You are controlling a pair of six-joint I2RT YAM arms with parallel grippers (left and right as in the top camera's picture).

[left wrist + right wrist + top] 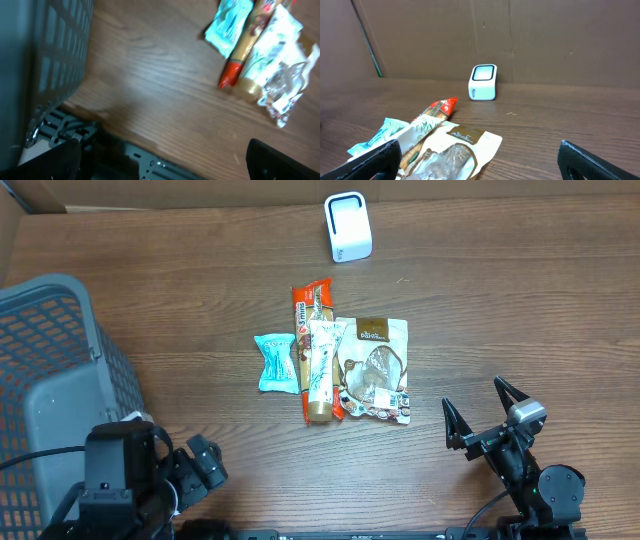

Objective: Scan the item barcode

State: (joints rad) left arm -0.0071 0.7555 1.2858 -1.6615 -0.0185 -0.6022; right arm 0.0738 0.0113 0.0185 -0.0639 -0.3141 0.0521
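overhead, nothing of the scan is done: four wrapped items lie flat in a cluster mid-way across the brown wood-grain worktop (500, 300), none lifted, and which one is meant i cannot tell. no barcode shows on any upward face except the clear pouch's, so the other codes probably sit underneath or are too small to make out.

the orange-red snack bar wrapper (311, 298) has its long axis running from the far edge toward the robot, tipped slightly, with its far end nearest the scanner. lying partly over it, the white and green packet with a gold end (320, 370) follows the same line, gold end toward the robot. the teal crinkled packet (276, 363) touches their left side, short and roughly parallel. the clear pouch with a brown and gold header (373, 370) lies against their right side, header toward the far edge.

the white box-shaped scanner (348, 227) stands well apart beyond the cluster, near the far edge.

left to do, by my reading: pick an item, carry it to the scanner and turn the code to its window.

the right pincer (474, 396) is spread wide and empty, on the near side, right of the pouch. the left pincer (165, 162) is likewise wide and empty, raised beside the grey plastic mesh basket (60, 340).
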